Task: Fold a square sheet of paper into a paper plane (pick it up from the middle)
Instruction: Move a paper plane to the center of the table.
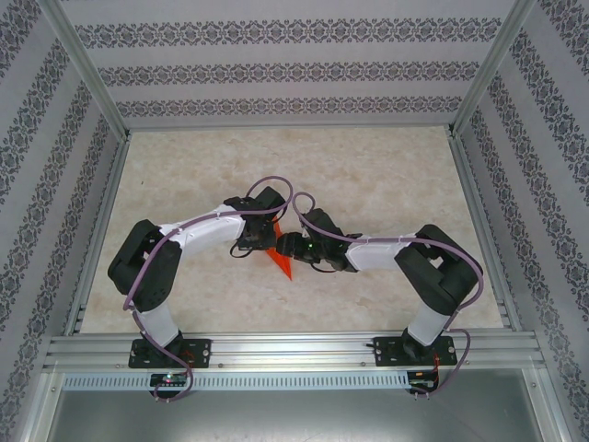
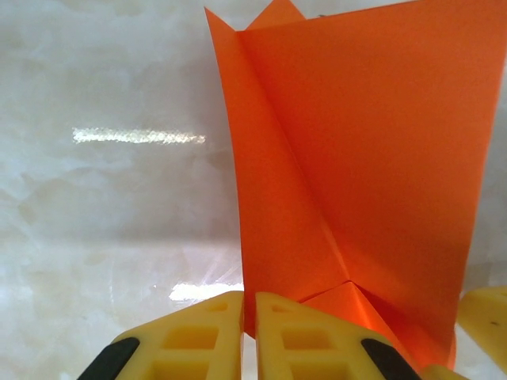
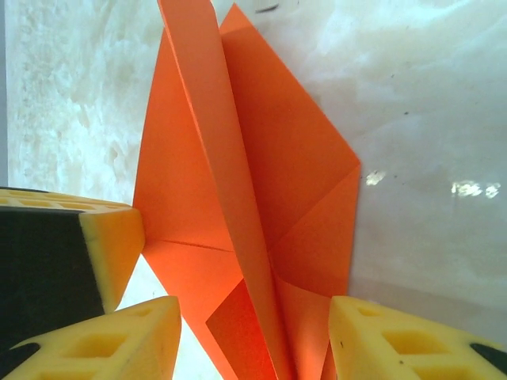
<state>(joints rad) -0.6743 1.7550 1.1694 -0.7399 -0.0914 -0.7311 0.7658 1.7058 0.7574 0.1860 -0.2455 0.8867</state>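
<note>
Paper plane (image 2: 356,158) sits clamped in our left end effector (image 2: 249,305), with our right end effector (image 3: 253,310) spread apart astride it.

The table (image 1: 368,175) had a pale marbled top. Patterned walls (image 1: 294,69) enclosed it on three sides. An aluminium rail (image 1: 294,348) ran along the near edge.

You have the paper plane (image 1: 282,262) at the middle of the desk (image 1: 368,175), between both arms. The left tool (image 2: 248,321) reaches it from the left, pinched onto one edge. The right tool (image 3: 253,340) comes from the right, with one finger on either side of the folds, just beside the left tool.
</note>
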